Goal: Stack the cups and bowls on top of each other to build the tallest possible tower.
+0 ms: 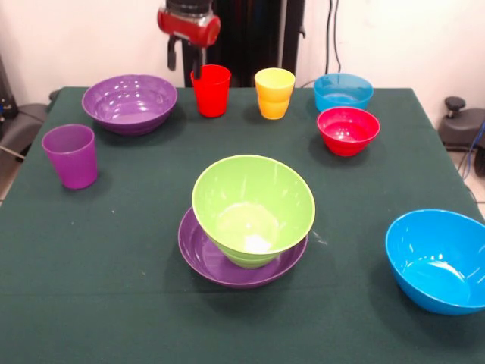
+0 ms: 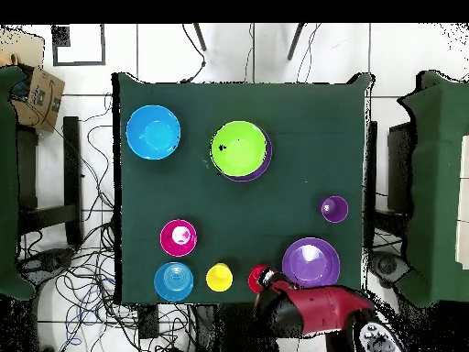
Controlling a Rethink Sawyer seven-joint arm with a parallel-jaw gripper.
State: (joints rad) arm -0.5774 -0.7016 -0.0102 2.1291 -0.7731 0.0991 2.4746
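Red cup (image 1: 211,90) stands upright, mouth up, long axis vertical, at the far edge of the green counter (image 1: 114,227), between the purple bowl (image 1: 129,102) to its left and the yellow-orange cup (image 1: 274,92) to its right. Gripper (image 1: 189,62) hangs just above and behind the red cup's left rim; one dark finger (image 1: 173,54) shows left of the cup, apart from it. The fingers are open. Lime green bowl (image 1: 253,208) sits tilted inside a second purple bowl (image 1: 204,254) at counter centre.
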